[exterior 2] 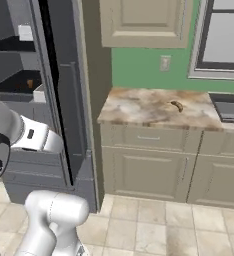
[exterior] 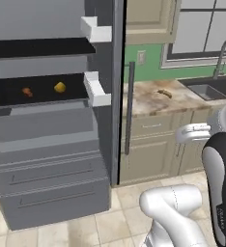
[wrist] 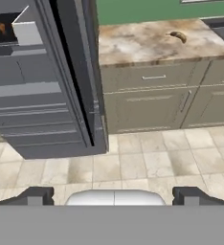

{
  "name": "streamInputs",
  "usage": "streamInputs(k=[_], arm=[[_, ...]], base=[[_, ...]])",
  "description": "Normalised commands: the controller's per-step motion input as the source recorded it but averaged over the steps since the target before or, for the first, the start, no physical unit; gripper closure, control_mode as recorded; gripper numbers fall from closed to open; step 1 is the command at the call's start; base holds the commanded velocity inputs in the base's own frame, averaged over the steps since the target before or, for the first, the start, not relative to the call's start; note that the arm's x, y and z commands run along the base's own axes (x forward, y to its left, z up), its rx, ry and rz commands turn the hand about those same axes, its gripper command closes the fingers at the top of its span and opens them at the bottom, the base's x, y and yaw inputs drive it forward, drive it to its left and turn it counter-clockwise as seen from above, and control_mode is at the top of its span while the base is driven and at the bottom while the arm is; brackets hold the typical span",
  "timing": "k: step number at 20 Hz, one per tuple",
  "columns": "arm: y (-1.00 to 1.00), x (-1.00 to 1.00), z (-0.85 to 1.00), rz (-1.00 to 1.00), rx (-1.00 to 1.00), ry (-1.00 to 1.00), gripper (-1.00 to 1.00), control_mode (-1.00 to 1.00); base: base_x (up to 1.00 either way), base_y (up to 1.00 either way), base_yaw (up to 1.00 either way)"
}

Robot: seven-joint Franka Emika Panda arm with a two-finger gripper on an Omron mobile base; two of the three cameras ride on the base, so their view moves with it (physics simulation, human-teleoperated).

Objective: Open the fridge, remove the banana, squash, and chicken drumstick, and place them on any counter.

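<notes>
Claw (wrist: 114,195) spread wide and empty, banana (wrist: 177,36) tabled, we are turning to the fridge (exterior: 47,159) for the squash (exterior: 60,87).

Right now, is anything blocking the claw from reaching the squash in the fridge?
Nothing visible does. The fridge door stands open, and the squash lies bare on its dark shelf beside the chicken drumstick. The open claw hangs over the floor, apart from the fridge.

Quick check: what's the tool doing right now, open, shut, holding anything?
Tool: open and holding nothing, its fingertips wide apart above the floor tiles.
</notes>
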Motion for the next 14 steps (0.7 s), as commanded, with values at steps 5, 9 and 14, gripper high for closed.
streamInputs(k=[5, 9, 14], arm=[[0.00, 0.00, 0.00, 0.00, 0.00, 0.00, -1.00, 1.00], [0.00, 0.00, 0.00, 0.00, 0.00, 0.00, -1.00, 1.00], [0.00, 0.00, 0.00, 0.00, 0.00, 0.00, -1.00, 1.00]], base=[[0.00, 1.00, 0.04], [0.00, 1.00, 0.04], [0.06, 1.00, 0.01]])
